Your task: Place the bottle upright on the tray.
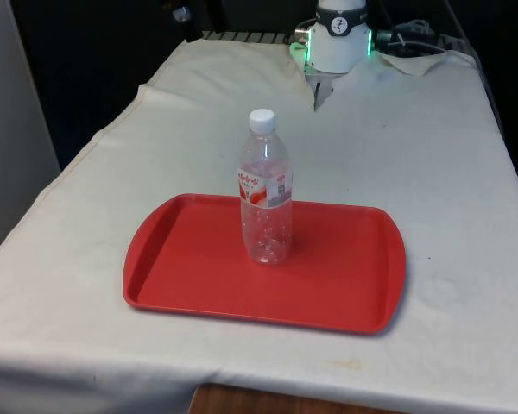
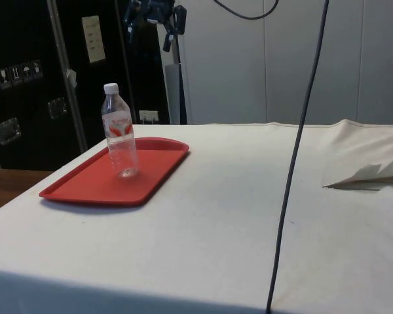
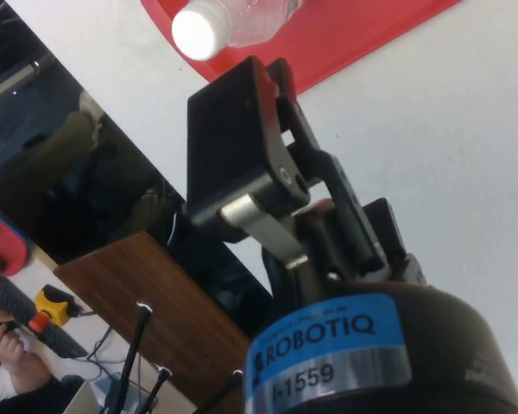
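On my gripper (image 3: 242, 138) a blue band reads "ROBOTIQ", and the silver band beneath it "I-1559". The bottle (image 1: 265, 194) has a red-and-white label I cannot read.

Front and side views across the tray (image 1: 345, 297); wrist view from above it.
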You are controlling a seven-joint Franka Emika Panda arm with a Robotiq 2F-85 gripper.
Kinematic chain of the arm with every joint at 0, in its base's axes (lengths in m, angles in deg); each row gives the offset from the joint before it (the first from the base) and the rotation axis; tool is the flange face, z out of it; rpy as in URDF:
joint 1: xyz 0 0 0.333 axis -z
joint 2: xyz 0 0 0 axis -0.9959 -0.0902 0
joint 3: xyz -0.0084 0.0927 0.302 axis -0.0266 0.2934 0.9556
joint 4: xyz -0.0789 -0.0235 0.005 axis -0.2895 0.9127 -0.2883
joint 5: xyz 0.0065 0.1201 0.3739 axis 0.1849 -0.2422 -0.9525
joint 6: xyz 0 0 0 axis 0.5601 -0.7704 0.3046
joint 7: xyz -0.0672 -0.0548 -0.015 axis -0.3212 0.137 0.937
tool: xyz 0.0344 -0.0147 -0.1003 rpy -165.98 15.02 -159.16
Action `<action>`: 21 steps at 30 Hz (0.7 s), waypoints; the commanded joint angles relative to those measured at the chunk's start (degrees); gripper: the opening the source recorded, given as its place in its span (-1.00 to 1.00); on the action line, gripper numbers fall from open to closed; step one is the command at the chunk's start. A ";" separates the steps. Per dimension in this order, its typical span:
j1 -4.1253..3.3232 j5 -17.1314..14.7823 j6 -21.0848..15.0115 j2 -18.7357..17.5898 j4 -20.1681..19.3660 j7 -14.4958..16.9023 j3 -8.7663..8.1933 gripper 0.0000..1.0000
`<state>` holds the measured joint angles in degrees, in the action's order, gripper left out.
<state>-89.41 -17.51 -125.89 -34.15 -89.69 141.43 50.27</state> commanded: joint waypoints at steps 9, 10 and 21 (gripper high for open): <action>-0.52 2.64 -1.95 0.92 -0.97 1.38 0.06 1.00; -0.52 2.92 -2.06 0.97 -1.09 1.49 0.11 1.00; -0.06 5.33 -1.78 1.66 -1.83 2.18 1.09 1.00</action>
<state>-89.47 -11.84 -127.83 -32.32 -91.64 143.61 51.47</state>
